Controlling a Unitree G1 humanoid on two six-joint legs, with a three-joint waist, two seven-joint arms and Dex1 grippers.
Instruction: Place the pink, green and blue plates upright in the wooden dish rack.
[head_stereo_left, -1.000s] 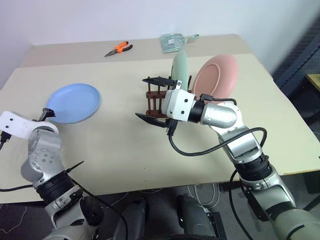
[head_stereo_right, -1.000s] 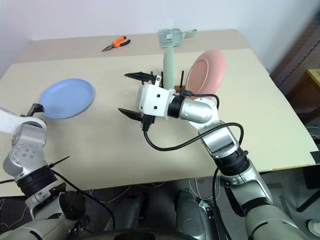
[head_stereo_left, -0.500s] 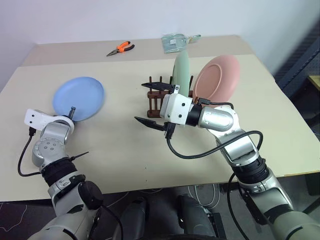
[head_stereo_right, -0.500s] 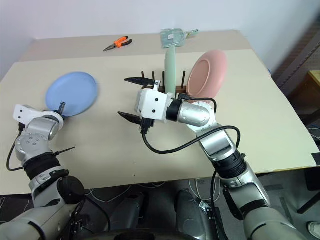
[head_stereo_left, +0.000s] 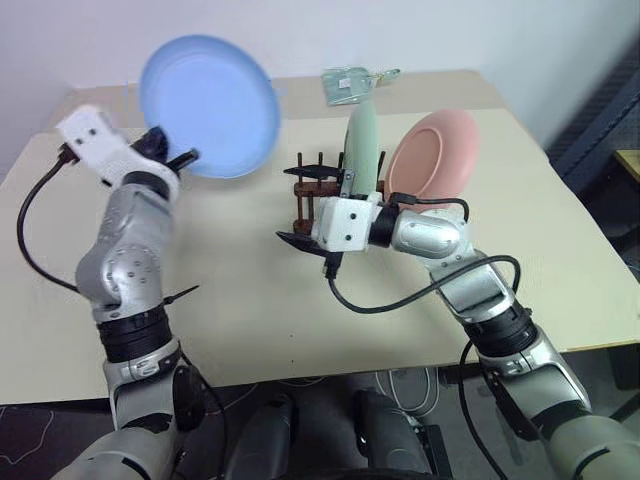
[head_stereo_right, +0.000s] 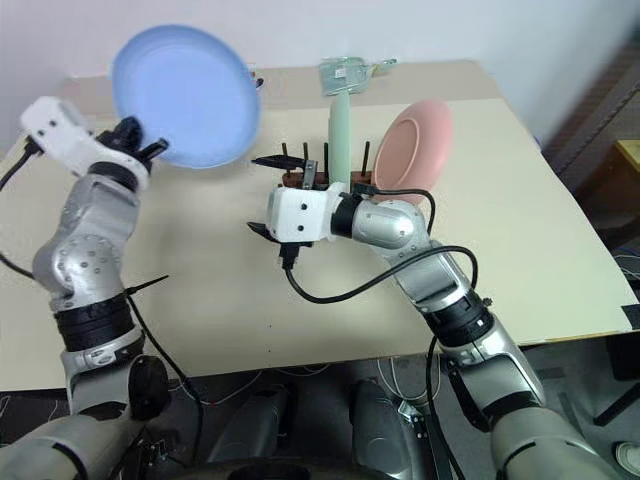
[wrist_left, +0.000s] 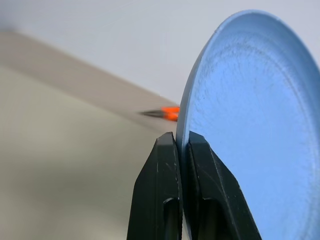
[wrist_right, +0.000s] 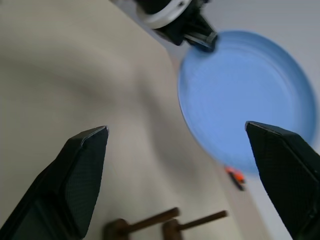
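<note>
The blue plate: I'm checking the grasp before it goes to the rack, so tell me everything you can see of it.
The blue plate is round, light blue and matte, plastic by its look, with a shallow raised rim. It is off the table, held up in the air on edge, tilted, its inner face towards the rack. The left gripper is shut on its rim, one black finger on each face. Nothing else touches it. It looks whole but lightly scuffed.

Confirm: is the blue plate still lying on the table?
No, the left gripper holds the blue plate by its rim, raised above the table.
</note>
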